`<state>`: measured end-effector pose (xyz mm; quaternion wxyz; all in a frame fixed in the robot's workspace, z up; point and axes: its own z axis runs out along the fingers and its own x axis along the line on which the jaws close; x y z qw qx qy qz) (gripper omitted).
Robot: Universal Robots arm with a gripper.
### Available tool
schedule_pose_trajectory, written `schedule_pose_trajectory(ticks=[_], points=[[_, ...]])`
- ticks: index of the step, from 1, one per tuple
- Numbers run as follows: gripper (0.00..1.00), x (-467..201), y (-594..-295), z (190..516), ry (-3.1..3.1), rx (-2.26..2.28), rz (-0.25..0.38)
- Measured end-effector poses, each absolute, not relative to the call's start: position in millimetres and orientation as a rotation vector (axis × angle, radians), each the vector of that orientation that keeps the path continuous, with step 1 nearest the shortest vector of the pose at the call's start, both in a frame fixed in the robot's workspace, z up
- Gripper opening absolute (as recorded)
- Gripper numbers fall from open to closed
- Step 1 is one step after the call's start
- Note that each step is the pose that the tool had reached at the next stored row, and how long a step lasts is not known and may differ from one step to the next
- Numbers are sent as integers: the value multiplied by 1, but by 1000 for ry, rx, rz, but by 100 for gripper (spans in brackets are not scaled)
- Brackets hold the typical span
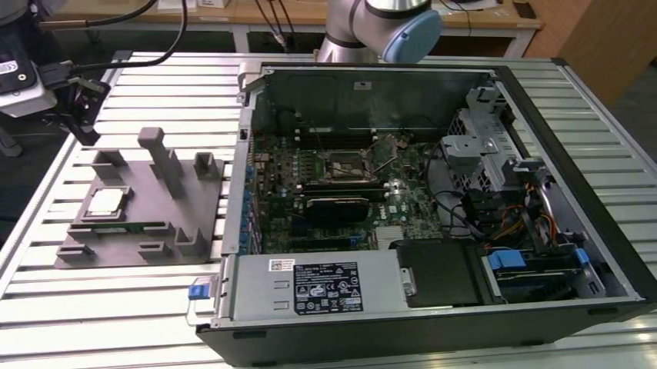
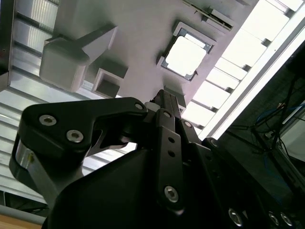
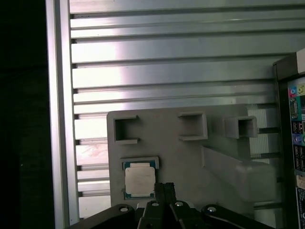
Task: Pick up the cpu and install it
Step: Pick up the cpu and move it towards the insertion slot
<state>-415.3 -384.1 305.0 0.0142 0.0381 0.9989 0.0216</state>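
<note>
- The gripper (image 3: 165, 187) is closed, its fingertips pressed together with nothing between them. It hangs over the grey tray (image 1: 154, 211), close to the cpu (image 3: 140, 180) but apparently not touching it.
- The cpu lies flat, silvery lid up, in a shallow square recess of the tray. Reading the exterior view as a clock face, it sits at about 9 o'clock from the motherboard socket (image 1: 349, 163), well apart from it and outside the open computer case (image 1: 370, 100).
- Risk, as a judgement: with the fingertips together there is no gap to take the chip. A descent in this state would press on the lid or the recess rim rather than straddle it.
- Risk: the chip is thin and sits low in its recess. An off-centre grasp could catch one edge, tilt it or flick it out onto the bench (image 1: 123, 307).
- Risk: the fingertips look offset from the chip's middle in the first wrist view, so a skewed hold seems possible.
- Risk: the socket lies deep among the case walls and cables. A tilted or wrongly turned chip could damage the socket contacts, and the arm could snag wiring.
- Count: one cpu, one tray, one computer case, one socket, one gripper.
- Count: what looks like one thin green memory stick (image 1: 111, 227) lies at about 6 o'clock from the cpu on the tray.
</note>
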Motion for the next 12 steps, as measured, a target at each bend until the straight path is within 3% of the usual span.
schedule_pose_trajectory(ticks=[12], points=[[11,-425,-384,301,3110,119,67]])
